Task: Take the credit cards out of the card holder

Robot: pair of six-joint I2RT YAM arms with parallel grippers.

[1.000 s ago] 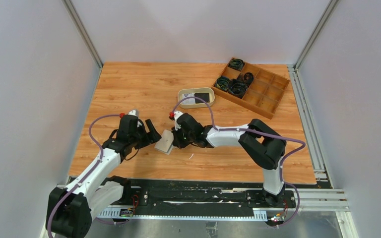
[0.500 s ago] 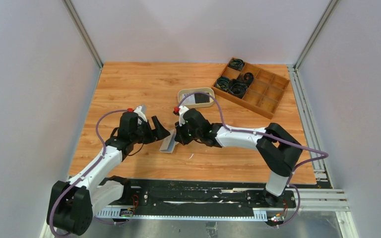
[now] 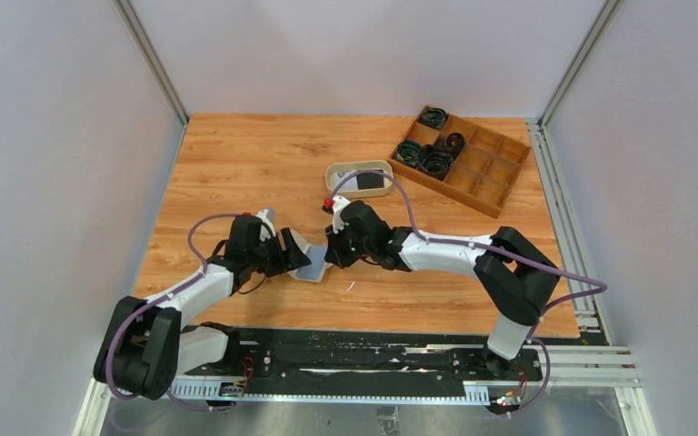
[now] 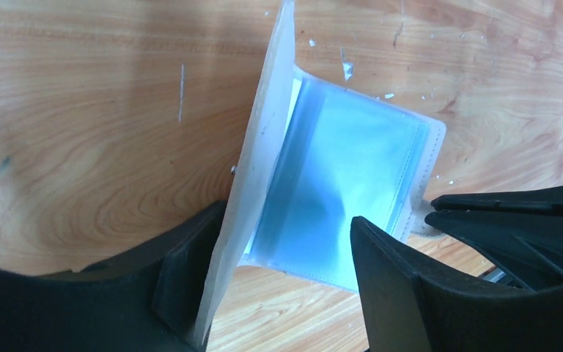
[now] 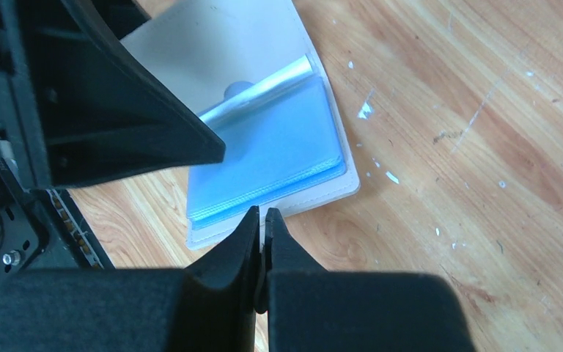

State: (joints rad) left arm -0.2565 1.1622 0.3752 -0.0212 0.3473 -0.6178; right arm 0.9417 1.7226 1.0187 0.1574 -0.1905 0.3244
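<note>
Now that the left arm [image 3: 191,287] has swung in, the left fingers [image 4: 183,287], spread, straddle the raised cover of the card holder [image 3: 310,262], open on the counter [image 3: 236,163]. The right fingers [image 5: 240,243], pressed together, pinch its opposite edge, baring blue sleeves [image 4: 337,183] for card removal.

Reaches low and inward with the left arm, elbow bent close above its base; holds the left gripper [image 3: 298,255] with fingers [image 4: 399,293] spread wide (one on either side of the raised flap of the card holder [image 4: 337,161]); stretches the right arm far across from its base, forearm nearly level, wrist angled down; presses the right gripper [image 5: 262,216] fingertips together on the holder's edge; faces both grippers almost tip to tip.
</note>
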